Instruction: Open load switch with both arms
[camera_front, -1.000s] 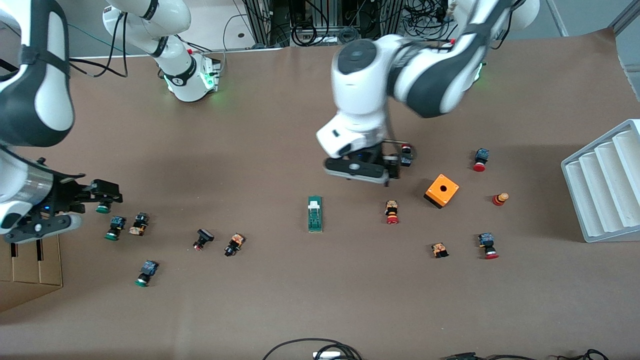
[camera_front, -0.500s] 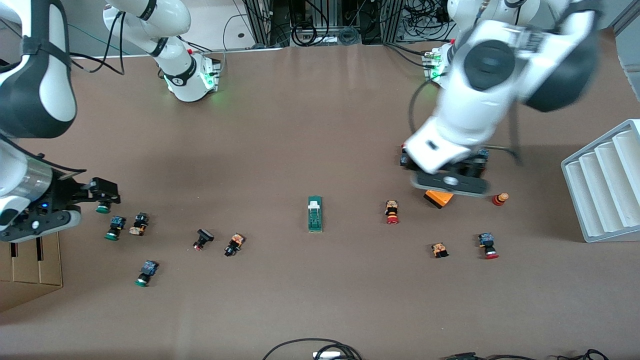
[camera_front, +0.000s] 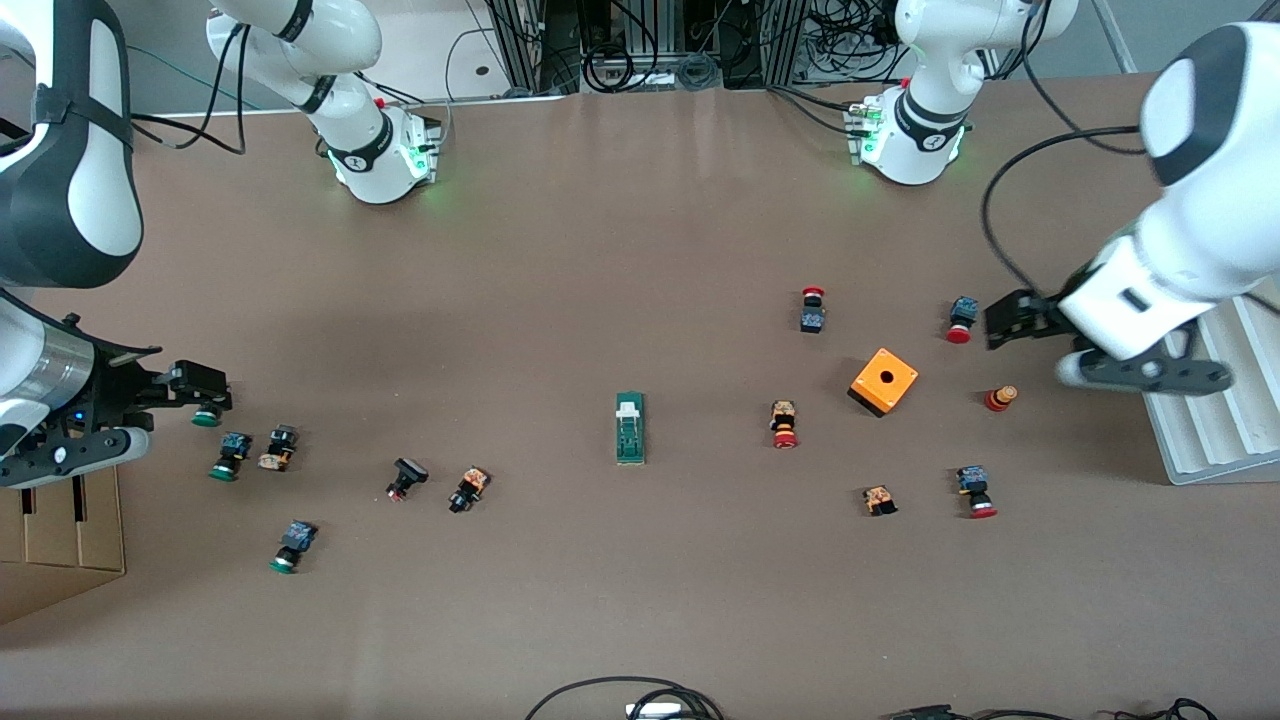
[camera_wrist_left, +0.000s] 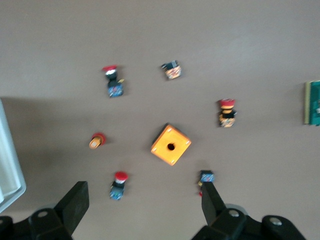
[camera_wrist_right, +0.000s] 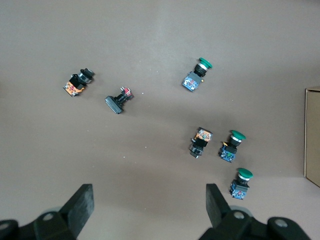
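The load switch (camera_front: 630, 427), a narrow dark-green block with a white sliding piece, lies alone mid-table; its edge shows in the left wrist view (camera_wrist_left: 313, 102). My left gripper (camera_front: 1015, 320) hangs open and empty in the air near the left arm's end of the table, beside a red-capped button (camera_front: 961, 320) and far from the switch. In its wrist view the left gripper (camera_wrist_left: 145, 200) holds nothing between its fingers. My right gripper (camera_front: 195, 385) hovers open over green-capped buttons at the right arm's end. The right gripper (camera_wrist_right: 148, 207) is empty too.
An orange cube with a hole (camera_front: 884, 381) and several red-capped buttons lie toward the left arm's end. A white ribbed tray (camera_front: 1210, 400) stands at that table edge. Green-capped buttons (camera_front: 229, 455) and a cardboard box (camera_front: 60, 540) sit at the right arm's end.
The left arm has swung fast from above the table's middle toward its own end, still moving near the white tray. The right gripper has drifted slightly toward its end. Both stayed open.
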